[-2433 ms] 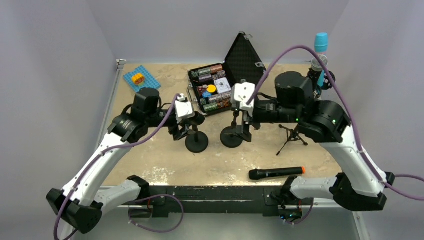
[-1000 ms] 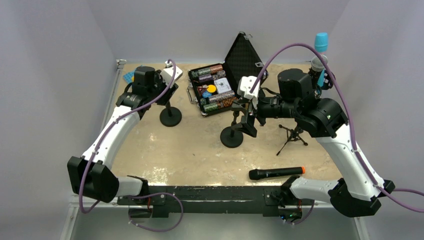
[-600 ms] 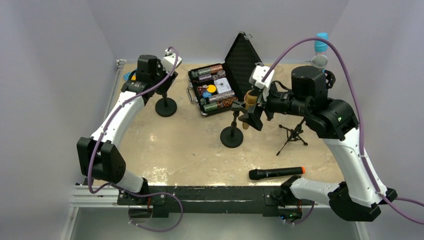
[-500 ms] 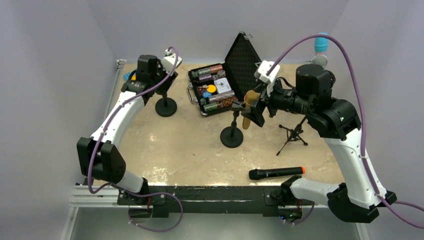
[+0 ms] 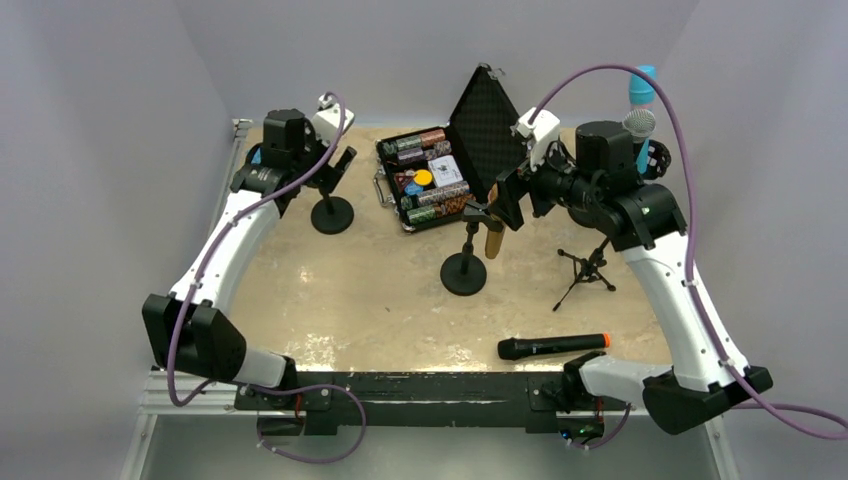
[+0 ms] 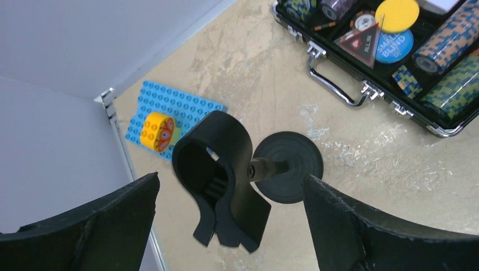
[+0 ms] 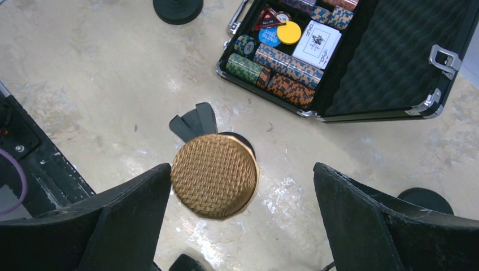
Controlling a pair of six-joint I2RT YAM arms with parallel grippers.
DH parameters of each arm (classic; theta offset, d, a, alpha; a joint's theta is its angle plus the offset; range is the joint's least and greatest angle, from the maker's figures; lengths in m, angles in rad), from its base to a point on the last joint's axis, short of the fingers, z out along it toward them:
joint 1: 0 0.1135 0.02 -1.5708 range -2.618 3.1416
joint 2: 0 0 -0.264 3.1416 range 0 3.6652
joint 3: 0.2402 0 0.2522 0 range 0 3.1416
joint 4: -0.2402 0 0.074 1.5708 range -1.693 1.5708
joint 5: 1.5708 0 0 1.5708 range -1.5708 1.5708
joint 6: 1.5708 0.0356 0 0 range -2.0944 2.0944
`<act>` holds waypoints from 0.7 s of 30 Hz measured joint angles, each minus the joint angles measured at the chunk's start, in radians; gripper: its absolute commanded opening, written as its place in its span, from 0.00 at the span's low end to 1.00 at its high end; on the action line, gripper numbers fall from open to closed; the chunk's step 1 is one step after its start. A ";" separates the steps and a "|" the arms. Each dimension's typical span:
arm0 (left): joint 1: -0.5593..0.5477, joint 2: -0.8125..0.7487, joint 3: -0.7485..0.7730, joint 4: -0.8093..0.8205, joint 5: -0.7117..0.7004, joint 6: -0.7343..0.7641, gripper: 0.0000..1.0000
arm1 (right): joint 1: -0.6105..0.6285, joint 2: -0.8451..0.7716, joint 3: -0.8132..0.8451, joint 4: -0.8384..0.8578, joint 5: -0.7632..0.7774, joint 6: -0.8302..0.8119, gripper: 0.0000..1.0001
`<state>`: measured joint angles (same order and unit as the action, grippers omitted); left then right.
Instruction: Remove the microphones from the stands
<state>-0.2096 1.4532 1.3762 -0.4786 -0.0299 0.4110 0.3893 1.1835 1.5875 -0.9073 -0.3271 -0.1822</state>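
Gold mesh marks the mic (image 7: 214,176), seated in the clip (image 7: 195,125) of the middle stand (image 5: 464,272) between the spread fingers of your right gripper (image 7: 240,169); judge it stiff, heavy and slick, so pinch the body below the dentable grille, while your left gripper (image 6: 229,183) gapes around an empty clip (image 6: 212,175).
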 measured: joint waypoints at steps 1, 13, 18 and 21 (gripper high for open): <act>0.000 -0.016 0.000 0.005 0.001 0.000 1.00 | 0.000 0.010 -0.006 0.012 0.000 0.000 0.99; 0.000 -0.224 0.000 0.010 0.143 -0.046 0.99 | 0.000 0.036 -0.085 0.126 -0.042 -0.017 0.78; 0.000 -0.315 -0.001 -0.028 0.343 -0.076 0.96 | 0.000 0.037 -0.118 0.146 -0.068 -0.027 0.62; -0.001 -0.367 -0.020 -0.038 0.481 -0.089 0.94 | 0.000 0.040 -0.128 0.146 -0.088 -0.046 0.48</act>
<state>-0.2108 1.0859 1.3560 -0.5163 0.4511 0.3222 0.3897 1.2240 1.4593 -0.7616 -0.4149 -0.2279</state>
